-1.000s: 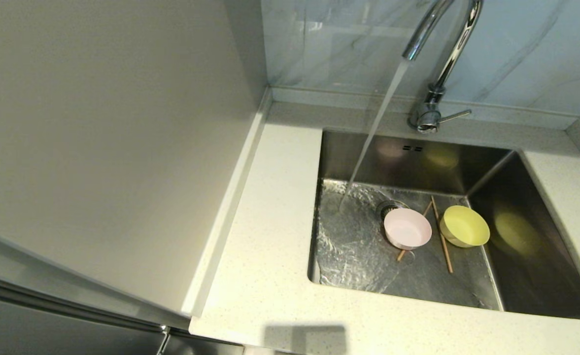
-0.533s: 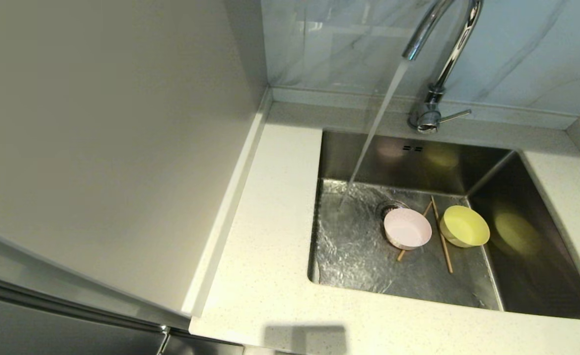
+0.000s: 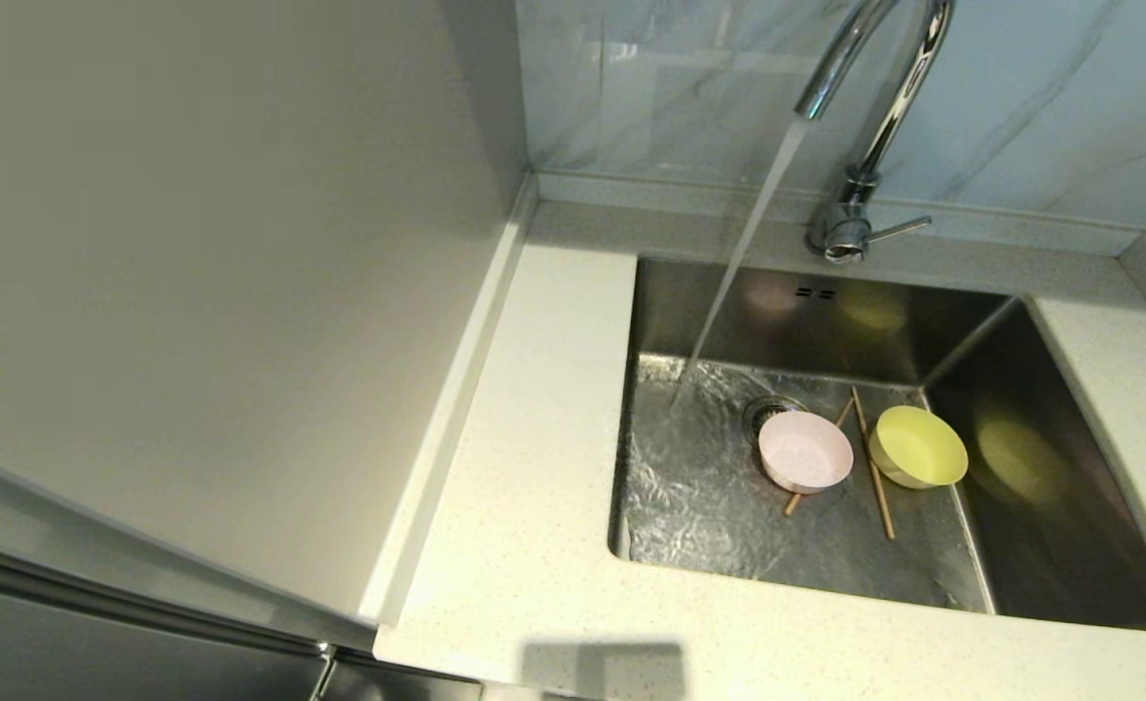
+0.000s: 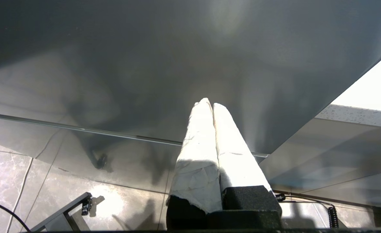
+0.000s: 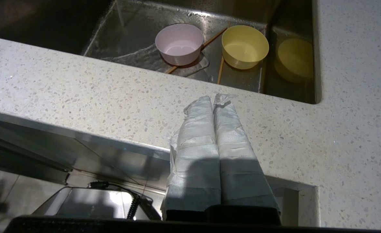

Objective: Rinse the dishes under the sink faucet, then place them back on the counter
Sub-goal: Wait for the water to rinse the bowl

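Water pours from the chrome faucet into the steel sink, landing left of the drain. On the sink floor stand the pink bowl and, to its right, the yellow bowl. Two wooden chopsticks lie between and under them. Neither arm shows in the head view. My right gripper is shut and empty, low over the counter's front edge, short of the sink. My left gripper is shut and empty beside a grey cabinet panel.
A tall grey cabinet side walls off the counter on the left. The faucet's thin lever points right. A marbled wall panel rises behind the raised back edge. Speckled counter also runs right of the sink.
The water keeps running and its ripples shift over the sink floor. Bowls and chopsticks have not moved.
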